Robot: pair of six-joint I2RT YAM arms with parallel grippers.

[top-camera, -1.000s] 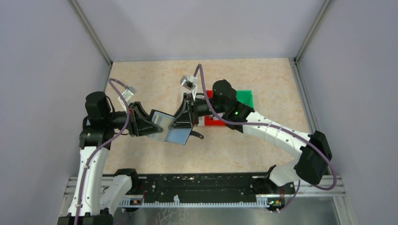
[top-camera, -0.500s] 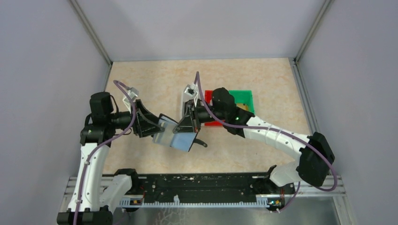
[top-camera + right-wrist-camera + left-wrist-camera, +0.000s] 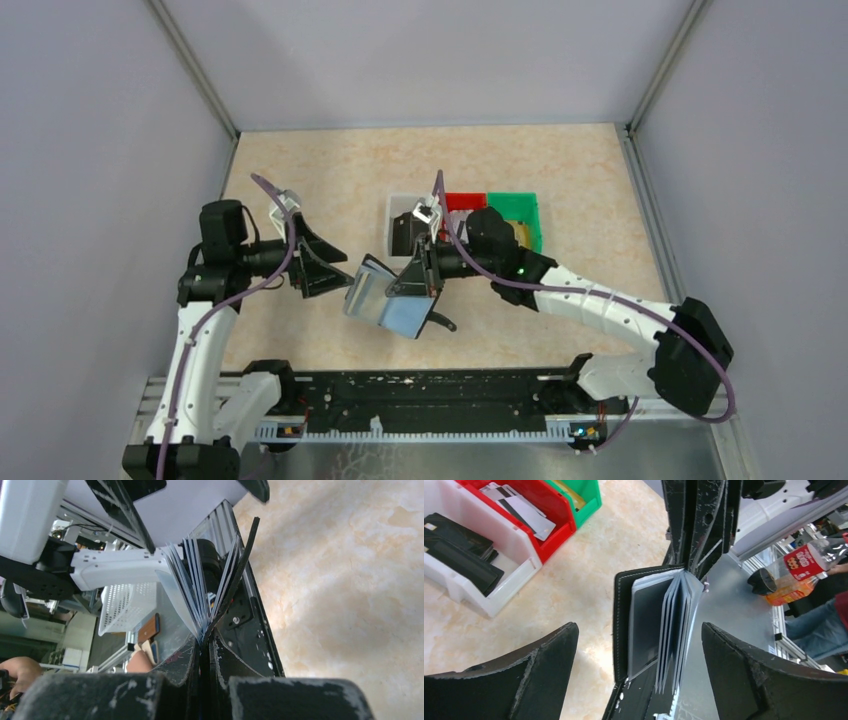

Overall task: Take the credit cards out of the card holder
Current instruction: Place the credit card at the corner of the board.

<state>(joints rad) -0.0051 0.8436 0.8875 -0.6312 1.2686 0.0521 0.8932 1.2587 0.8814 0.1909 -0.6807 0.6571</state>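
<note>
The black card holder (image 3: 385, 300) hangs open above the table, its grey-blue slots (image 3: 674, 625) fanned out. My right gripper (image 3: 422, 282) is shut on its edge, the jaws pinched on the black cover (image 3: 235, 575) where the slots meet. My left gripper (image 3: 338, 270) stands wide open just left of the holder, touching nothing; in its wrist view the holder (image 3: 644, 625) sits ahead between the fingers (image 3: 524, 680). Grey-white credit cards (image 3: 521, 510) with a dark stripe lie in the red bin. Whether any card sits in the slots I cannot tell.
Behind the grippers stand three bins side by side: a white one (image 3: 400, 205) holding black wallets (image 3: 459, 550), a red one (image 3: 465, 200) and a green one (image 3: 525, 215). A black rail (image 3: 420, 400) runs along the table's near edge.
My left gripper has opened wide and sunk a little. My right gripper has closed on the holder and carried it nearer and to the right.
</note>
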